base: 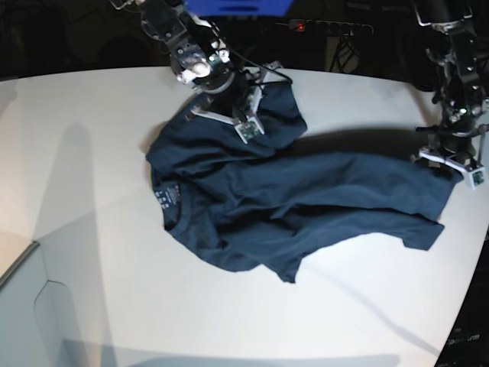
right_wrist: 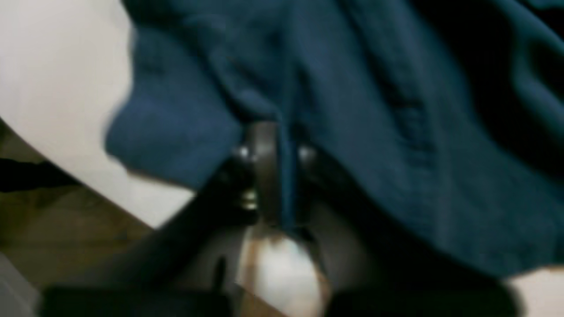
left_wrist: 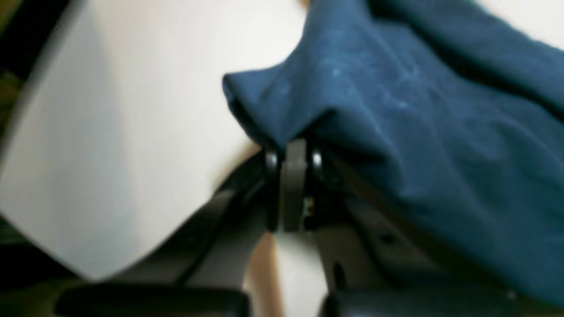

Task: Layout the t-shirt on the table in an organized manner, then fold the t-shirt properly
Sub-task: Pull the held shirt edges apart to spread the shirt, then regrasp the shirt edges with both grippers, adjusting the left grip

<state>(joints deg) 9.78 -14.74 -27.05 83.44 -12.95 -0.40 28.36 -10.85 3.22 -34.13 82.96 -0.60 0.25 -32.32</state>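
The navy t-shirt [base: 306,202] lies rumpled across the white table [base: 99,252], its collar and label toward the table's near left side and its body stretched toward the far right edge. This reads as the laying-out step, since the cloth is bunched and twisted, nowhere near flat, and no fold has been made.

Taking the shirt as the landmark: the right gripper [base: 243,116] sits at its far upper end, and in its wrist view the jaws are pinched together with a strip of blue cloth running between them. The left gripper [base: 457,157] is at the shirt's far right tip; its wrist view shows the jaws clamped on a puckered corner of the fabric [left_wrist: 282,110].

With both ends pinched, the next move probably calls for opening the left gripper and shifting it to the shirt's near right edge, so the body can later be pulled taut and the wrinkles around the middle drop out before it is set down flat
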